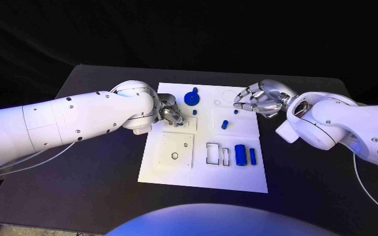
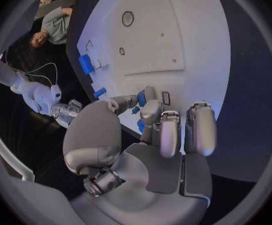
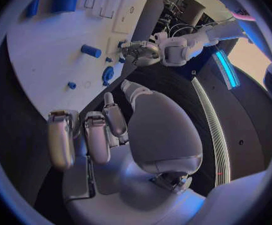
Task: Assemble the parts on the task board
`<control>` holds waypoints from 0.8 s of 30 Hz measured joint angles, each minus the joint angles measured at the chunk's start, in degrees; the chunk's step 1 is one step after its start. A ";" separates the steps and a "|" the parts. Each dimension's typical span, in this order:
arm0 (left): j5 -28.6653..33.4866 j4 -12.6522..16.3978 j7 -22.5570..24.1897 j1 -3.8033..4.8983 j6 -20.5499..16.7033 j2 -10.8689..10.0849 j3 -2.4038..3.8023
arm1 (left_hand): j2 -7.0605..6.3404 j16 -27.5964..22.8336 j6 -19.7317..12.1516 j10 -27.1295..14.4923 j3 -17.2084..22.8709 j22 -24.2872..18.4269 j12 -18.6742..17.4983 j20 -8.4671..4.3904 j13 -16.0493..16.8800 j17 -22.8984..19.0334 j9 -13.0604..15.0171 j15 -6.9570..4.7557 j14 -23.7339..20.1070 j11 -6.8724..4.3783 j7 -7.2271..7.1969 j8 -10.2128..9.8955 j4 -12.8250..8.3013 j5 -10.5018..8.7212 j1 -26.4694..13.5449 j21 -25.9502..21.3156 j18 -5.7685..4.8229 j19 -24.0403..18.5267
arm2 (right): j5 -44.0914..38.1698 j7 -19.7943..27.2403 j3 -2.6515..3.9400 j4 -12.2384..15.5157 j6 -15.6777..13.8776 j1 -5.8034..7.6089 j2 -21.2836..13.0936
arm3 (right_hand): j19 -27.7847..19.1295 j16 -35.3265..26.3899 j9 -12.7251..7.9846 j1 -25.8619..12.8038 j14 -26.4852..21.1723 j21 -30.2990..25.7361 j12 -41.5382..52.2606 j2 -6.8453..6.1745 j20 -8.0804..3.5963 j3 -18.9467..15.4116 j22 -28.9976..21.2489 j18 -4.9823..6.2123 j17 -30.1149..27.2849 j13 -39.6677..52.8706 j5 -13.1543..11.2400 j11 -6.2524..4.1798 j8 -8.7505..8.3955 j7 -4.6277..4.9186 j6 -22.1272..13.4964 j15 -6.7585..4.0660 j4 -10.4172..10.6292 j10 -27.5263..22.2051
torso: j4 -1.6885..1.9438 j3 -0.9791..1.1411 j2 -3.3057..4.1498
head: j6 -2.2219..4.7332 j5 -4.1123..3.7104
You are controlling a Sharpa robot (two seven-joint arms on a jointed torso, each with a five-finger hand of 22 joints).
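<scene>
Assembling: judged early; several parts (image 1: 243, 154) lay loose on task board (image 1: 236, 178).
Left robot hand (image 1: 170, 110): fingers curled, grasp couldn't be told.
Right robot hand (image 1: 256, 99): spread wide, nothing held.

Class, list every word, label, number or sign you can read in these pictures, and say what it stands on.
None: no readable text on the task board, the blue parts, the left hand or the right hand.
</scene>
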 measured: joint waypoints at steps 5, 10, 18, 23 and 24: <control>0.05 -0.07 -0.02 -0.01 0.00 0.00 -0.01 | 0.00 0.00 0.16 0.00 -1.89 0.07 0.00 0.00 0.00 0.00 -0.42 0.00 0.00 0.00 0.11 0.00 1.16 0.00 0.00 0.00 0.00 0.00 | 0.00 0.01 0.00 -0.01 0.00 -0.03 0.00 | 0.00 0.00 0.00 0.00 0.00 -0.22 0.00 0.00 0.00 0.00 0.00 0.00 0.00 -0.03 0.00 0.00 0.22 0.00 0.00 0.00 0.00 0.00 | 0.01 0.00 -0.01 | -0.02 0.00; 0.08 -0.17 -0.03 -0.01 -0.01 0.00 -0.01 | 0.00 0.00 0.15 0.00 -4.34 0.14 0.00 0.00 0.03 0.00 -0.98 0.00 0.00 0.00 0.11 0.00 3.14 0.00 0.00 0.00 0.00 0.00 | 0.00 0.02 0.00 -0.03 0.00 -0.05 0.01 | 0.00 0.00 -0.01 0.00 0.00 -0.23 0.00 0.00 0.00 0.00 -0.01 0.00 0.00 -0.05 0.00 0.00 0.22 0.00 0.00 0.00 0.00 0.00 | 0.01 -0.02 0.00 | -0.02 0.00; 0.11 -0.28 -0.07 -0.02 -0.03 -0.01 -0.02 | -0.08 0.00 0.37 0.00 -6.29 0.19 0.00 0.00 0.21 0.00 -1.35 0.00 0.00 0.00 0.32 0.00 3.83 0.00 -0.53 0.00 0.00 0.00 | 0.00 0.03 0.00 -0.05 0.01 -0.07 -0.01 | 0.00 0.00 -0.01 0.00 0.00 -0.23 0.00 0.00 0.00 0.00 -0.01 0.00 -0.01 -0.05 0.00 0.00 0.22 0.00 0.00 0.00 0.00 0.00 | -0.01 -0.02 0.00 | 0.01 0.00; 0.13 -0.30 -0.09 -0.02 -0.03 -0.02 -0.02 | -0.08 0.00 0.36 0.00 -6.74 0.24 0.00 0.00 0.27 0.00 -1.43 0.00 0.00 0.00 0.32 0.00 3.90 0.00 -0.53 0.00 0.00 0.00 | 0.00 0.04 0.00 -0.05 0.02 -0.09 -0.02 | 0.00 0.00 -0.01 0.00 0.00 -0.23 0.00 0.00 0.00 0.00 -0.02 0.00 -0.01 -0.04 0.00 0.00 0.22 0.00 0.00 0.00 0.00 0.00 | -0.01 -0.01 -0.01 | -0.02 -0.01; 0.13 -0.31 -0.10 -0.02 -0.04 -0.02 -0.02 | -0.06 0.00 0.36 0.00 -7.07 0.25 0.00 0.00 0.28 -0.01 -1.49 0.00 0.00 0.00 0.32 0.00 3.89 0.00 -0.55 0.00 0.00 0.00 | 0.00 0.04 0.00 -0.05 0.02 -0.09 -0.02 | 0.00 0.00 -0.01 0.00 0.00 -0.23 0.00 0.00 0.00 0.00 -0.02 0.00 -0.01 -0.04 0.00 0.00 0.22 0.00 0.00 0.00 0.00 0.00 | -0.01 -0.01 -0.01 | -0.04 -0.02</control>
